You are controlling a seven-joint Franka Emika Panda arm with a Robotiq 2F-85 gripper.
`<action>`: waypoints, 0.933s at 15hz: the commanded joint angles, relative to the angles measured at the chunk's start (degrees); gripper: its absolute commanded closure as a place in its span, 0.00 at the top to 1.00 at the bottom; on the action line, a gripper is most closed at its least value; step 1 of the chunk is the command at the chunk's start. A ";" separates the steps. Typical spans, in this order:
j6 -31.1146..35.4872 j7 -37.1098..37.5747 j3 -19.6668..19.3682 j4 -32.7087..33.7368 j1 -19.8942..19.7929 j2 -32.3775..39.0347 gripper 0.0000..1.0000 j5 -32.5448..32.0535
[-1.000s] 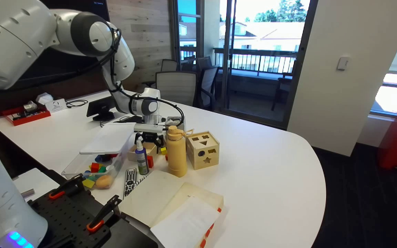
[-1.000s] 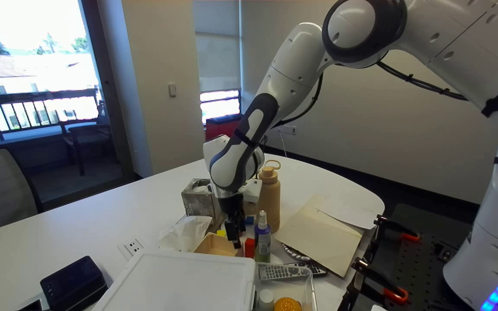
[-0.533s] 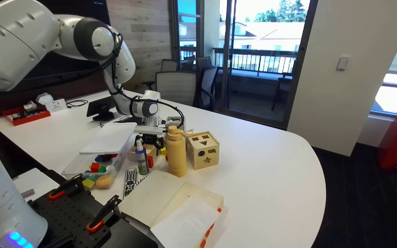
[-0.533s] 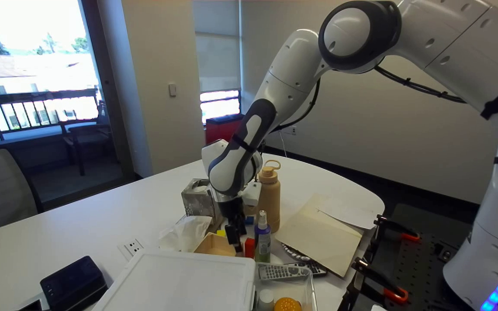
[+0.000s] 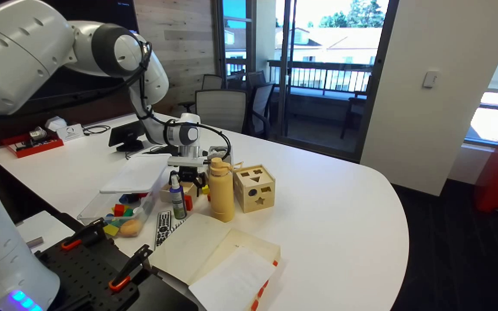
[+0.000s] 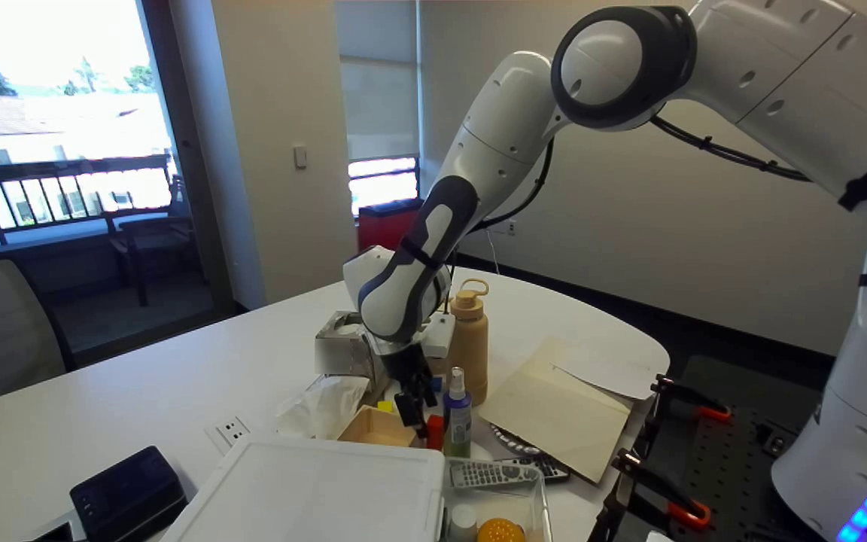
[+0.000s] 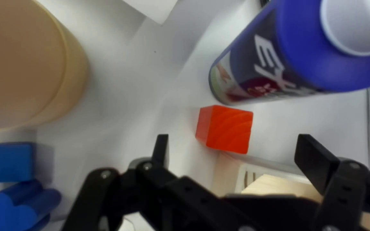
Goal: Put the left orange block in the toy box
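I have the gripper [image 7: 233, 146] spread, jaws grasping nothing; the block [image 7: 228, 130] lies just beyond them, beside the spray [image 7: 284, 57], near mid-gap in the wrist view, no clear long axis; the box [image 5: 259, 193] stands farther, by the flask [image 5: 221, 193]

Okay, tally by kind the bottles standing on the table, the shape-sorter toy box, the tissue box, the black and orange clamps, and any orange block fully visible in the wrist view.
Bottles: 2 (tan bottle, spray bottle)
Toy box: 1
Tissue box: 1
Black and orange clamps: 2 (one clamp, another clamp)
Orange block: 1
Total: 7
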 commanded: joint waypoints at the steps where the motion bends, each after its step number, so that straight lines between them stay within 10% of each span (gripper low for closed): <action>1: -5.22 2.13 -0.88 3.11 1.36 1.10 1.00 -1.37; 14: -7.39 1.88 -0.98 6.83 1.76 4.81 1.00 -2.13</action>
